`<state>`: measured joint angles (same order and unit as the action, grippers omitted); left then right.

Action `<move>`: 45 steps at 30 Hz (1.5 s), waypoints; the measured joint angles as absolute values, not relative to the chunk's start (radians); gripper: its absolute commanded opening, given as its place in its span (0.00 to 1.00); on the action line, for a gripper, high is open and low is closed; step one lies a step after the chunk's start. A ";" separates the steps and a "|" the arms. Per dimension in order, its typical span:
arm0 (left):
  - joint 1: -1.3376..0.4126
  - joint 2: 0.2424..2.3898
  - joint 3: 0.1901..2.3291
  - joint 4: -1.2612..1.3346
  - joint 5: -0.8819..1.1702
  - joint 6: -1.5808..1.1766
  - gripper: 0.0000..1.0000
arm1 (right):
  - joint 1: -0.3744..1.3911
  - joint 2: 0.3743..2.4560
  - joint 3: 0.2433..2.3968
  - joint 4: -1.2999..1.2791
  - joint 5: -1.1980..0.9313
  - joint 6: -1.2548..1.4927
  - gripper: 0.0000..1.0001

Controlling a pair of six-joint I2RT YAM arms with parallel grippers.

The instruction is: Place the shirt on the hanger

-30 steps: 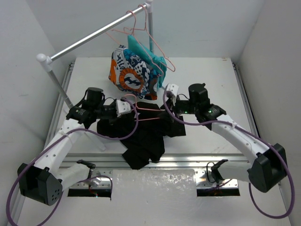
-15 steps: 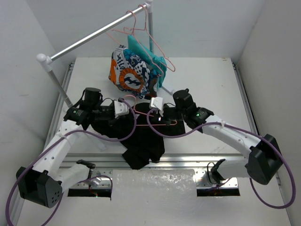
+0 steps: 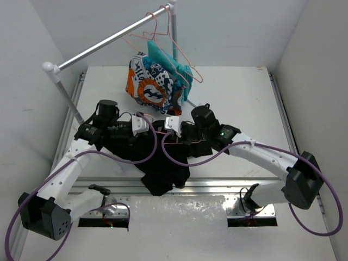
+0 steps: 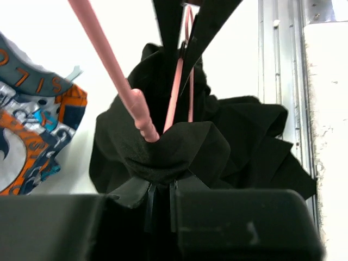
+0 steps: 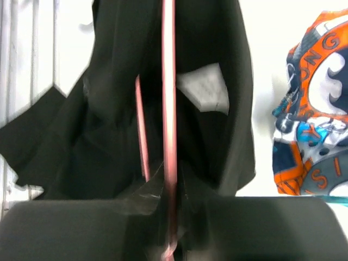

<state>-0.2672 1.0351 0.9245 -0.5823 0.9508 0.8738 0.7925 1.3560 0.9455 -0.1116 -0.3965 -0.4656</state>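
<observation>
The black shirt (image 3: 166, 163) lies bunched on the table between the arms, one end hanging toward the front edge. My left gripper (image 3: 142, 125) is shut on a fold of the shirt (image 4: 163, 152). My right gripper (image 3: 173, 126) is shut on the pink wire hanger (image 5: 169, 81), just right of the left gripper. In the left wrist view one hanger arm (image 4: 109, 60) pokes into the shirt fabric. In the right wrist view the hanger runs into the shirt's opening beside the white neck label (image 5: 204, 87). Most of the hanger is hidden in the top view.
An orange-blue-white patterned garment (image 3: 149, 81) and a teal garment (image 3: 174, 65) lie behind the grippers. A metal rack rail (image 3: 109, 41) crosses the back left, with spare pink hangers (image 3: 168, 38) on it. Its post (image 3: 68, 100) stands by my left arm.
My right gripper has moved left with the hanger, from the shirt's right side to close beside my left gripper. The left gripper has stayed nearly still, holding the shirt.
</observation>
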 measured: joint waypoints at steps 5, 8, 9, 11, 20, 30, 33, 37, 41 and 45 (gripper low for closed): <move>-0.303 1.036 0.922 -0.554 0.911 0.830 0.00 | 0.830 1.353 0.950 0.001 -0.331 -0.402 0.89; -0.305 1.018 0.907 -0.492 0.829 0.765 0.00 | 0.820 1.306 0.917 0.081 -0.231 -0.300 0.94; -0.305 1.012 0.902 -0.476 0.805 0.746 0.00 | 0.798 1.271 0.891 0.104 -0.208 -0.242 0.96; -0.305 1.003 0.900 -0.451 0.765 0.709 0.00 | 0.723 1.166 0.817 0.157 -0.183 -0.113 0.97; -0.306 0.994 0.901 -0.368 0.695 0.558 0.00 | 0.479 0.810 0.493 0.338 -0.159 0.336 0.67; -0.306 0.994 0.902 -0.312 0.670 0.471 0.00 | 0.415 1.168 0.352 0.583 -0.377 0.580 0.77; -0.306 0.994 0.903 -0.310 0.670 0.464 0.00 | 0.421 1.269 0.355 0.680 -0.427 0.614 0.77; -0.306 0.995 0.904 -0.308 0.670 0.460 0.00 | 0.429 1.372 0.397 0.719 -0.458 0.640 0.77; -0.306 0.997 0.920 -0.299 0.673 0.442 0.00 | 0.435 1.490 0.444 0.792 -0.504 0.694 0.61; -0.306 1.004 0.938 -0.277 0.677 0.428 0.00 | 0.436 1.604 0.474 0.886 -0.529 0.773 0.11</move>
